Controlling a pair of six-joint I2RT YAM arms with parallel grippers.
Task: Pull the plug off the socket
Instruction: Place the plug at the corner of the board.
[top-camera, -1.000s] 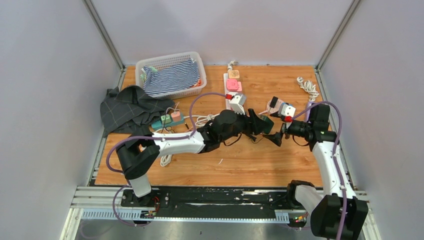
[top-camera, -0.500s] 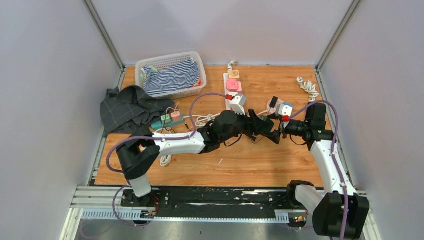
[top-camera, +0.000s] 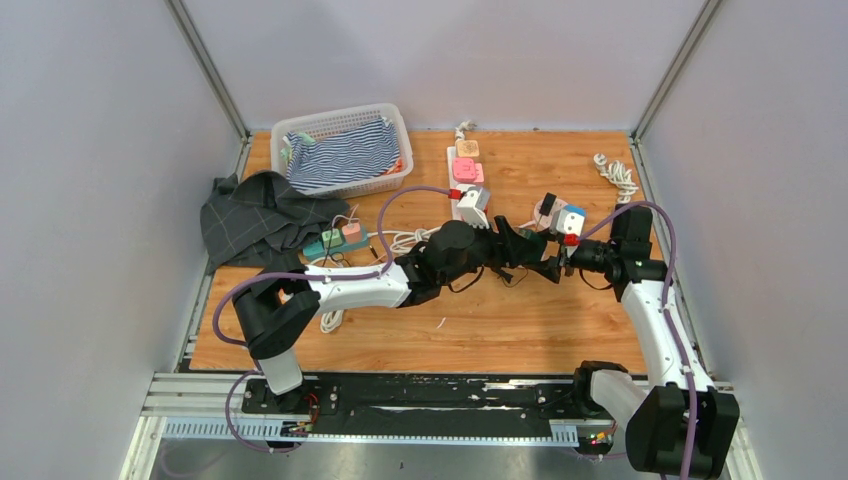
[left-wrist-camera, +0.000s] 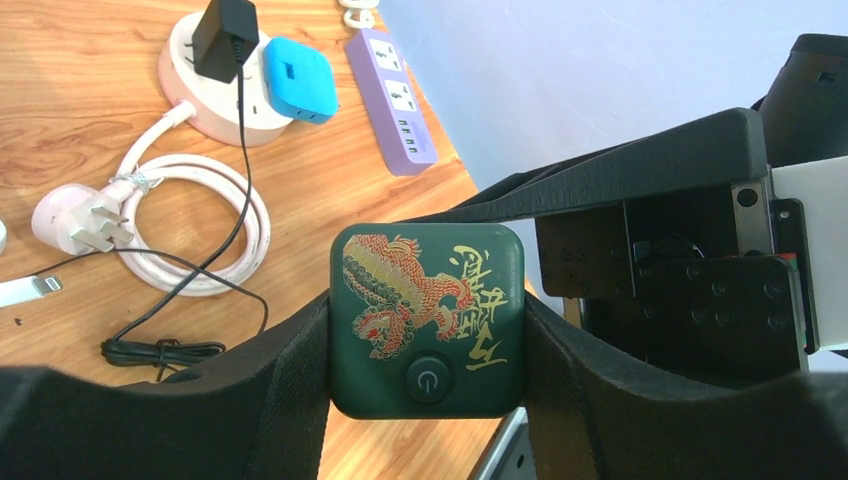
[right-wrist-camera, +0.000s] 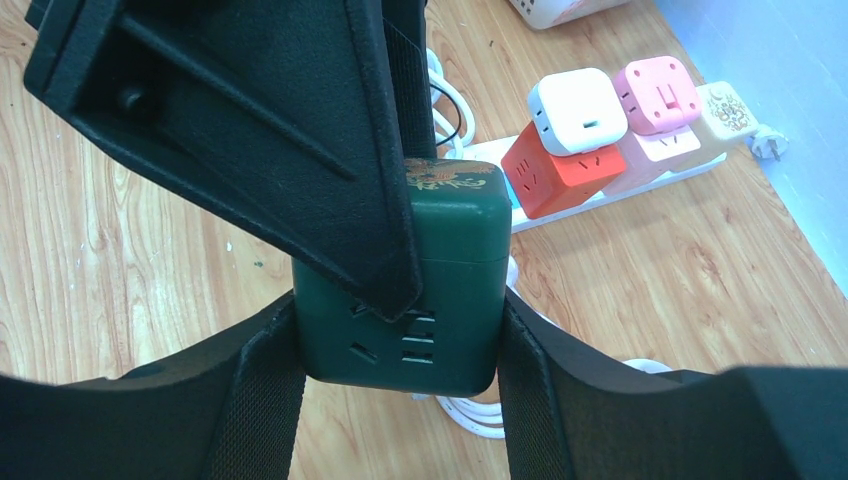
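Left gripper (left-wrist-camera: 427, 335) and right gripper (right-wrist-camera: 398, 335) both clench the green socket cube (left-wrist-camera: 428, 270), gripping it from opposite ends.

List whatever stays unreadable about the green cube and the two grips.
- Left wrist: the green cube socket, clamped in the left gripper, shows only its dragon face.
- Right wrist: a left finger covers part of the slotted face held by the right gripper; any plug cannot be told.
- Top external: both grippers hide the cube.
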